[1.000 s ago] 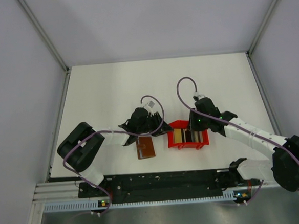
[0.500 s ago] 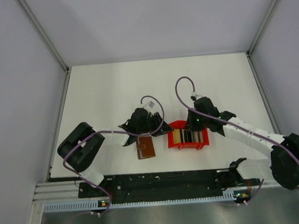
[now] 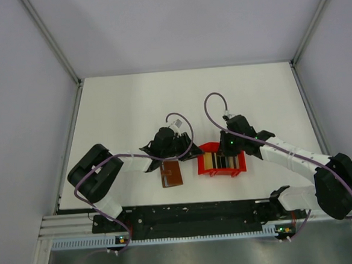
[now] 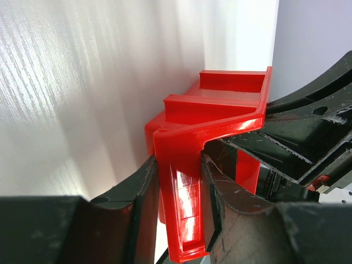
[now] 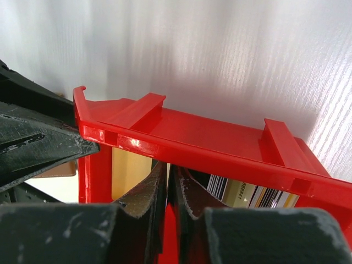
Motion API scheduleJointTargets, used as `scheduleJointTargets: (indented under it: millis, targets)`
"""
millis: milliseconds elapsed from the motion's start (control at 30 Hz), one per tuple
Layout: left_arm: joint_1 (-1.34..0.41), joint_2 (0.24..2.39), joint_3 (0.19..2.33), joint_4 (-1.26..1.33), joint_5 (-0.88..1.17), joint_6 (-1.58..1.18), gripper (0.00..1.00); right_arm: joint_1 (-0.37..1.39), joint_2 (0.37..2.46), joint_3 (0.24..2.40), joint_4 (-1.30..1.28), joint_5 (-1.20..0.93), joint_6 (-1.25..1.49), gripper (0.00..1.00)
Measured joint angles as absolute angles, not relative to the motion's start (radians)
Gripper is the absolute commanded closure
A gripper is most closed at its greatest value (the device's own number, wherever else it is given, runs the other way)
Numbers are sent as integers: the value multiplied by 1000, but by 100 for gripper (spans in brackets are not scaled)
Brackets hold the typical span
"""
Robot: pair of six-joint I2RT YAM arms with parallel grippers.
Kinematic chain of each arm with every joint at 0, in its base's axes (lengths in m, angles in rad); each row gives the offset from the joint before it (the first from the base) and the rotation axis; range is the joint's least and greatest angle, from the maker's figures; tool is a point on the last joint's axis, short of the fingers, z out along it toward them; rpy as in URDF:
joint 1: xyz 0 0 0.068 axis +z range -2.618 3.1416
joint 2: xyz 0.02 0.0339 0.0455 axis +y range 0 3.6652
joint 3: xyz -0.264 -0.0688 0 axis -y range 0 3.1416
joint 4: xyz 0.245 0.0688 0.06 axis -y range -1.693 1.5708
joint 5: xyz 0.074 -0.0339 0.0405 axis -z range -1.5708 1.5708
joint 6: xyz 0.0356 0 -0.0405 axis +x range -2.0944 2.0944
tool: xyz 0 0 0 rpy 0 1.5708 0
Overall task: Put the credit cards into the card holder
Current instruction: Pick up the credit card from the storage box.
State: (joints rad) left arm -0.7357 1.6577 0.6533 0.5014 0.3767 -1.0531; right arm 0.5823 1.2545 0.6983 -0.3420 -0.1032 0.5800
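A small red box [image 3: 221,172] holds several upright credit cards [image 3: 209,160]. In the right wrist view a yellow card [image 5: 129,170] and barcoded cards [image 5: 242,192] stand inside the red box [image 5: 220,137]. My right gripper [image 3: 229,154] reaches down into it. Its jaws [image 5: 169,176] are closed to a thin slit on what looks like a card seen edge-on. My left gripper [image 3: 188,150] is shut on the red box's left wall [image 4: 181,165]. The brown card holder [image 3: 172,174] lies flat just left of the box, below the left gripper.
The box and card holder sit near the table's front edge [image 3: 187,201], close to both arm bases. White walls enclose the table on the left, right and back. A sliver of the brown holder [image 5: 52,169] shows past the left gripper in the right wrist view.
My right arm has shifted slightly left and away over the red box, and its cable loop moved with it. The left gripper, box and card holder have not moved.
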Motion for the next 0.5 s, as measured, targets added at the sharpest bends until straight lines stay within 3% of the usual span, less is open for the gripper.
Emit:
scheduleJointTargets:
  millis: [333,500]
  targets:
    - [-736,1658,652,507,377,-1055,90,582,1280,698,-365,-137,576,89]
    - [-736,1658,652,509,377,-1058,90,583,1281,695,-373,-134,577,100]
